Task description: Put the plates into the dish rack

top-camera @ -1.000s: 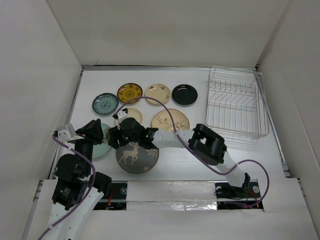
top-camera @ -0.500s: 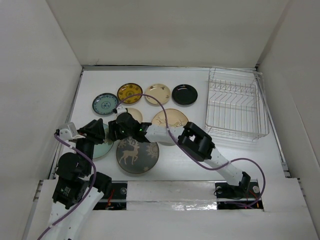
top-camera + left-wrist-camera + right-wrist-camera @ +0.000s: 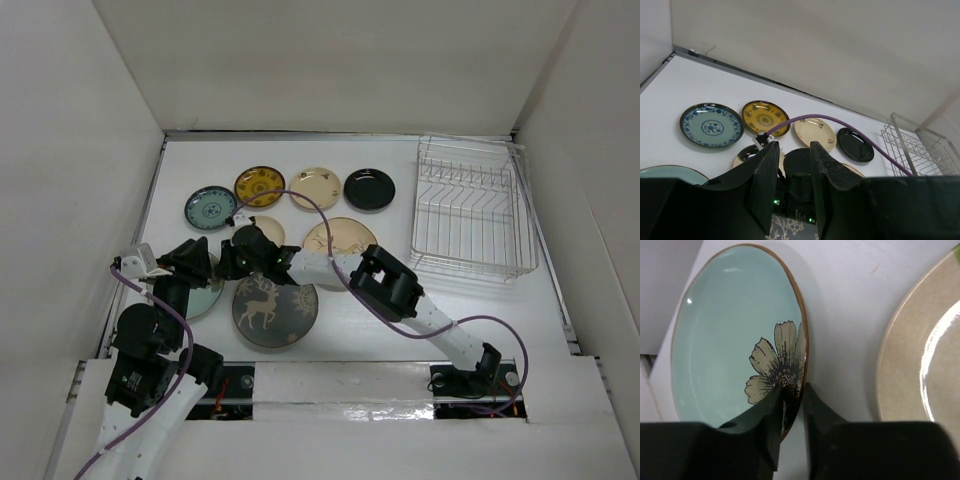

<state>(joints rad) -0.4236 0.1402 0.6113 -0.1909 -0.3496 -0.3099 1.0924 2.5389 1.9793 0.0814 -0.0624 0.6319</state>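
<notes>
My right gripper [image 3: 792, 390] is shut on the near rim of the teal flower plate [image 3: 735, 335], one finger inside the rim and one outside. Seen from above, the right gripper [image 3: 228, 262] reaches left across the table to this teal plate [image 3: 205, 297], which is mostly hidden under the left arm. My left gripper [image 3: 200, 262] hovers part open, much higher up, holding nothing; in its own view the left gripper [image 3: 792, 150] frames the right wrist. The grey deer plate [image 3: 272, 312] lies in front. The dish rack [image 3: 465, 205] stands at the back right with nothing in it.
A blue-patterned plate [image 3: 210, 207], a yellow plate [image 3: 260, 185], a cream plate [image 3: 315, 187] and a black plate [image 3: 369, 189] line the back. A large tan plate [image 3: 345, 238] and a small cream plate [image 3: 265, 230] lie mid-table. A purple cable [image 3: 310, 205] arcs over them.
The right arm came down a little to the teal plate, and its jaws closed on the rim. The left gripper shifted slightly and stays part open.
</notes>
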